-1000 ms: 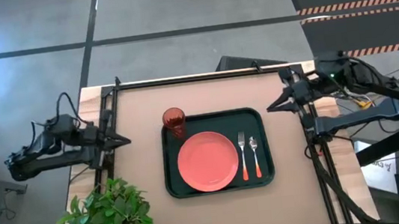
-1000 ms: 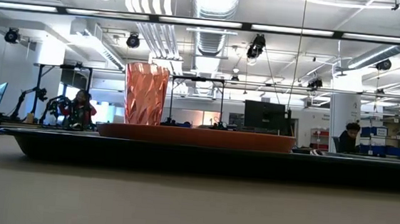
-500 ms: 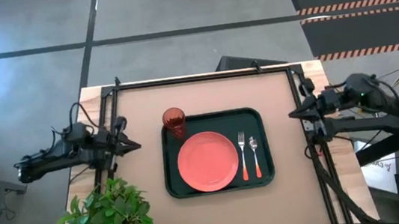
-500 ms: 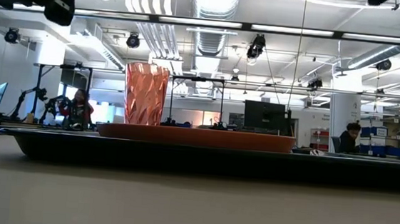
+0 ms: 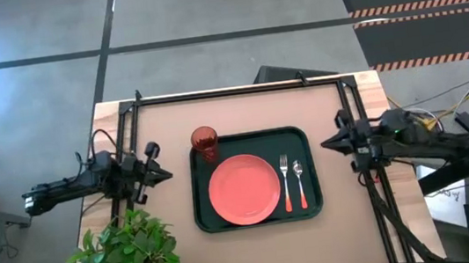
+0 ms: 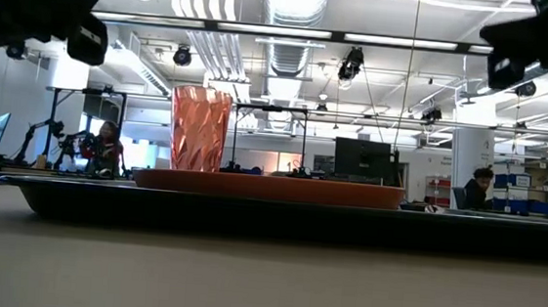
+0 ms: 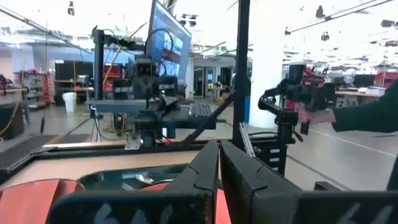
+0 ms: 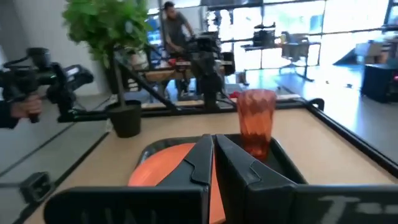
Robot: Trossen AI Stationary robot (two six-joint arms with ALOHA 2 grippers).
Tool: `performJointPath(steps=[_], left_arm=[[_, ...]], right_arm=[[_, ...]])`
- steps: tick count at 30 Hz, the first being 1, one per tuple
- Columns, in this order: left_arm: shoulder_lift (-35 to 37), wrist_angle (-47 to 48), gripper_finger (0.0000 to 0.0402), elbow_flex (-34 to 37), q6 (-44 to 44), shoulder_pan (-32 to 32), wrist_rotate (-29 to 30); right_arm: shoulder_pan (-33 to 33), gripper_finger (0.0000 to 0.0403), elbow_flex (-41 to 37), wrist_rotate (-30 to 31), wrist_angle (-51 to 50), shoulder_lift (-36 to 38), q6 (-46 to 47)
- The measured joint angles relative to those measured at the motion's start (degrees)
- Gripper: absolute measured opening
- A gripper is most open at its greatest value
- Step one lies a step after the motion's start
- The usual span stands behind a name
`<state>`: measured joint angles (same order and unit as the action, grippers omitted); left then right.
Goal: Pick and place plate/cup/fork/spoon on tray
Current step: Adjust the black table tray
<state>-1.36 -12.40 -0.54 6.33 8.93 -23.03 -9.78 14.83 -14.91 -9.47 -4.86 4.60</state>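
High view: large dark green-black tray (image 5: 302, 137) carries round salmon-orange plate (image 5: 244, 189), silver-headed orange-handled fork (image 5: 286, 183) and spoon (image 5: 299, 182); translucent red-brown cup (image 5: 204, 141) stands at its far-left corner. Left hand (image 5: 165, 171), right hand (image 5: 324, 142): fingers pressed together, empty, flanking tray. Judgement: placement complete; hold clear.

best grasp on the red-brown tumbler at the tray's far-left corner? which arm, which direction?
Judging by its pose, grip the translucent red-brown tumbler across its upper wall, coming from above. It stands upright and narrow, apart from the salmon-orange round plate. The left gripper seems nearer; the right gripper sits past the dark green-black rectangular tray. Both have their fingers together now, so open first.
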Motion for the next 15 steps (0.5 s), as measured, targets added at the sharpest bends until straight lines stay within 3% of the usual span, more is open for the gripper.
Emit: performJointPath(steps=[4,8,11,15], left_arm=[[-0.71,-0.05,0.0000,0.05,-0.69,-0.02,0.00],[-1.10,2.49,0.0000,0.07,-1.71,-0.02,0.22],[-1.23,5.22,0.0000,0.09,-2.38,-0.01,0.94],[-1.54,6.21,0.0000,0.10,-4.17,0.03,3.18]], right_arm=[[0.01,0.0009,-7.45,2.98,5.79,4.57,0.51],[-0.02,0.0009,-14.19,9.20,11.40,4.39,0.29],[-0.07,0.0009,-13.81,14.52,9.44,2.81,0.24],[0.00,0.0009,-13.83,15.15,9.43,2.51,-5.90]])
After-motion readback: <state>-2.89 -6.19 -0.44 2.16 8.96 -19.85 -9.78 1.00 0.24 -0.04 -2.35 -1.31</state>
